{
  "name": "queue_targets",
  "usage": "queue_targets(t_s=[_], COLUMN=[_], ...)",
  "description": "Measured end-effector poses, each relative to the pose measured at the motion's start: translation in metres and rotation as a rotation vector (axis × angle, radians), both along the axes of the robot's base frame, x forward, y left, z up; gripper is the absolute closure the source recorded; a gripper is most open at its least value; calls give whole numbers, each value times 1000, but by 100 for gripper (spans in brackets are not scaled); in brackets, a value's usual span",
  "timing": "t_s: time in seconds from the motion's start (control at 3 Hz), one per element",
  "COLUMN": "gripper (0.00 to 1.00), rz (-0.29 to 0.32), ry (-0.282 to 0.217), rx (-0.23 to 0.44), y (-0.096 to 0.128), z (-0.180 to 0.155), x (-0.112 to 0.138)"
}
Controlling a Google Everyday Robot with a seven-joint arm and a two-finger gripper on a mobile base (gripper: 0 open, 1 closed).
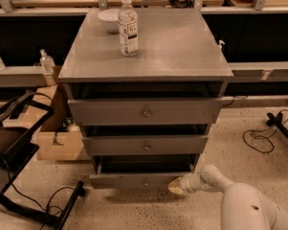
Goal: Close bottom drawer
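Note:
The bottom drawer [134, 180] is the lowest of three grey drawers in a grey cabinet. It stands partly pulled out, with a small round knob [146, 182] on its flat front and a dark gap above it. My gripper [176, 187] sits at the right end of that drawer front, low near the floor, touching or almost touching it. My white arm [244, 210] reaches in from the lower right.
The two upper drawers [146, 111] also stand slightly open. A water bottle [128, 27] and a white bowl [109, 19] are on the cabinet top. A cardboard box [57, 143] and black frame [19, 157] are at the left; cables [258, 138] lie at the right.

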State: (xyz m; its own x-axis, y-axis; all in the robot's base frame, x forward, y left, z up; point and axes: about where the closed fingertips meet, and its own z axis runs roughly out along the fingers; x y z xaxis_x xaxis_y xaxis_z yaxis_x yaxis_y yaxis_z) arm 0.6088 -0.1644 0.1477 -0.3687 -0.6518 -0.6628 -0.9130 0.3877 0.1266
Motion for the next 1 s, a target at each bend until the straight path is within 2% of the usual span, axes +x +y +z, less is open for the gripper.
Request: queue_targets(t_s=[0.33, 0.67, 1.0], gripper=[100, 100, 100], rz=[4, 7, 11], ry=[-7, -4, -14], rx=[1, 2, 1], y=[-1, 0, -2], z=[0, -1, 2], x=[17, 21, 45])
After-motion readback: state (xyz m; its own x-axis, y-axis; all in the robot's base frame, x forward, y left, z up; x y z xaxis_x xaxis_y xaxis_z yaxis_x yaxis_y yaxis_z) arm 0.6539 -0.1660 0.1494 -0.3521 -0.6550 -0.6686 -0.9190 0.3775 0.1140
